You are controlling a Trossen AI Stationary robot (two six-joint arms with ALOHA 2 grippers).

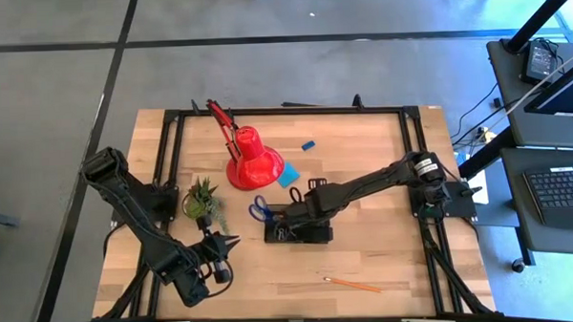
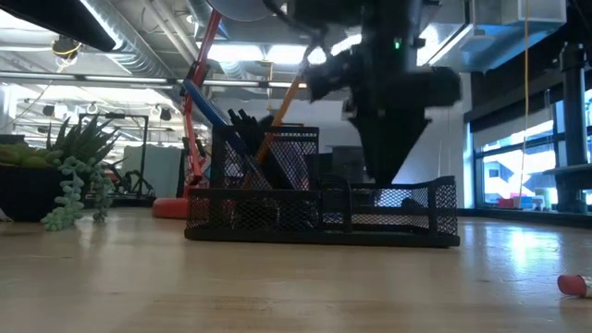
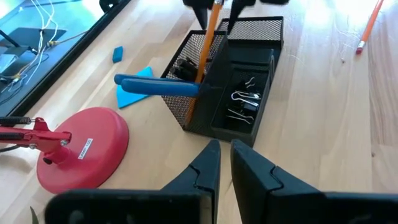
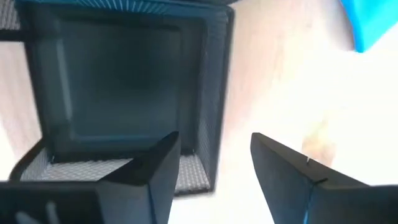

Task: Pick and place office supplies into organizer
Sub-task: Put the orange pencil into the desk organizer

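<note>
High view: the black mesh organizer [image 1: 299,232] sits at the centre of the tabletop [image 1: 386,263], slightly below mid-frame, with blue-handled scissors [image 1: 259,209] and an orange pencil [image 3: 205,40] standing in its tall compartment and binder clips [image 3: 244,106] lying in a low one. The right claw [image 1: 287,221] hovers directly over it, fingers spread apart and holding nothing. Just above, a light-blue note pad [image 1: 288,178] lies beside the red lamp [image 1: 252,158]; a small blue eraser [image 1: 308,144] lies farther up. Another pencil [image 1: 352,285] lies at lower right. The left claw [image 1: 230,244] waits at lower left, near the potted plant [image 1: 202,199], fingers nearly together and empty.
</note>
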